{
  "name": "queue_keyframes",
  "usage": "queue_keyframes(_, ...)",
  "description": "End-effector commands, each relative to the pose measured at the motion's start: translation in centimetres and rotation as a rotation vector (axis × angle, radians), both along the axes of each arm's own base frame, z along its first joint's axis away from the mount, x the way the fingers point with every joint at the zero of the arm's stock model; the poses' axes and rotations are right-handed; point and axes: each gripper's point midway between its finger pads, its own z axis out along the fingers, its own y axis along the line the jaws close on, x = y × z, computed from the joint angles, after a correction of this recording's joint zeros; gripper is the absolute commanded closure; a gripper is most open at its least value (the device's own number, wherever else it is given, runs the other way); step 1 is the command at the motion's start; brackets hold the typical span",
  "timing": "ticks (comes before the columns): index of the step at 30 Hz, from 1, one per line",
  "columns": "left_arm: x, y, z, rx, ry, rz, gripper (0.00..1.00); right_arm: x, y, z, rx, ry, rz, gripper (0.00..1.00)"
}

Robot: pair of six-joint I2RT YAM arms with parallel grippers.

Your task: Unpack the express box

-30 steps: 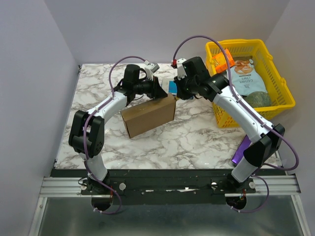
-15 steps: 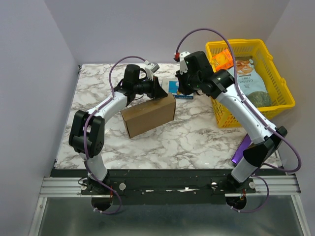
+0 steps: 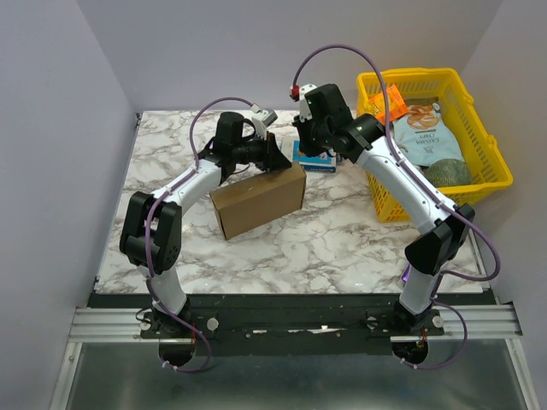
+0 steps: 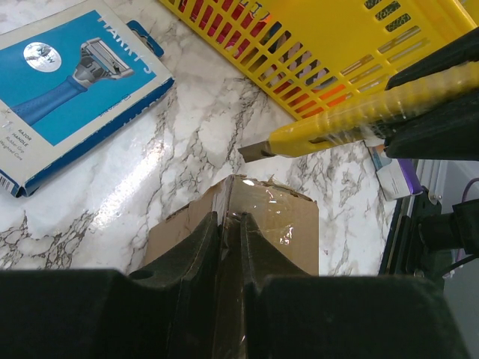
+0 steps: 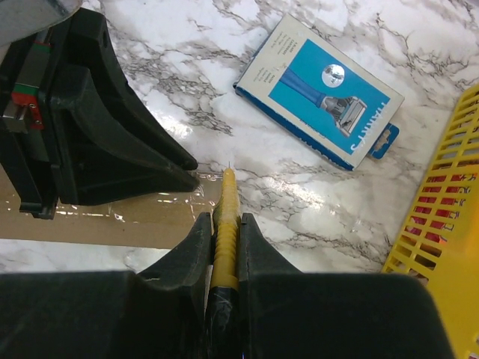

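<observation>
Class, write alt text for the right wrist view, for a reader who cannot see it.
The right pincer grips a yellow utility knife, tip aimed near the taped end of the brown express box, which the black left pincer holds. Beyond, a blue razor box lies on the marble table; a yellow basket is at right.

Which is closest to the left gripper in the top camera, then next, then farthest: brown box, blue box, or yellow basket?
1. Express box, pinched by the left gripper.
2. Blue box, just to its right.
3. Yellow basket, far right.
</observation>
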Motion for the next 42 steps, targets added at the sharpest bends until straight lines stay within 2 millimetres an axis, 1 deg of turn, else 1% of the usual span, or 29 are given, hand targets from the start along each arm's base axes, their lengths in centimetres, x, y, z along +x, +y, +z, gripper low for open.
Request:
queue_keyframes(1,-2.7,1.8,-9.6,0.202,0.249,0.050,1.00,-0.3,0.4,0.6,0.014,-0.002,0.016,1.00)
queue_keyframes(2,-2.7,1.8,-9.6,0.202,0.249,0.050,1.00,-0.5,0.4,0.1,0.006,0.011,0.018,1.00)
queue_keyframes(4,-2.7,1.8,-9.7,0.203,0.255,0.050,1.00,-0.7,0.4,-0.1,0.009,0.019,0.022,1.00)
queue_keyframes(5,-2.7,1.8,-9.8,0.203,0.256,0.050,1.00,-0.8,0.3,-0.5,0.004,0.030,0.024,1.00)
queue_keyframes(13,-2.6,1.8,-10.0,0.206,0.258,0.050,1.00,-1.5,0.6,-1.1,0.010,0.066,0.042,1.00)
queue_keyframes(18,-2.5,1.7,-10.0,0.206,0.258,0.050,1.00,-1.5,0.3,-1.7,-0.010,0.073,0.032,1.00)
queue_keyframes(29,-2.7,1.8,-10.5,0.212,0.269,0.049,1.00,-0.7,-0.3,-0.8,-0.025,0.024,0.002,1.00)
queue_keyframes(32,-2.6,1.8,-10.4,0.214,0.266,0.051,1.00,-0.5,-0.6,-0.8,-0.036,0.014,-0.007,1.00)
queue_keyframes(38,-2.5,1.8,-10.5,0.215,0.264,0.049,1.00,-0.6,-0.6,-1.2,-0.040,0.025,-0.006,1.00)
queue_keyframes(39,-2.6,1.8,-10.6,0.216,0.267,0.049,1.00,-0.6,-0.6,-1.1,-0.037,0.023,-0.007,1.00)
queue_keyframes(41,-2.6,1.8,-10.6,0.215,0.269,0.048,1.00,-0.4,-0.6,-0.1,-0.019,0.001,-0.020,1.00)
queue_keyframes(42,-2.6,1.8,-10.6,0.216,0.268,0.050,1.00,-0.4,-0.5,0.7,-0.002,-0.017,-0.018,1.00)
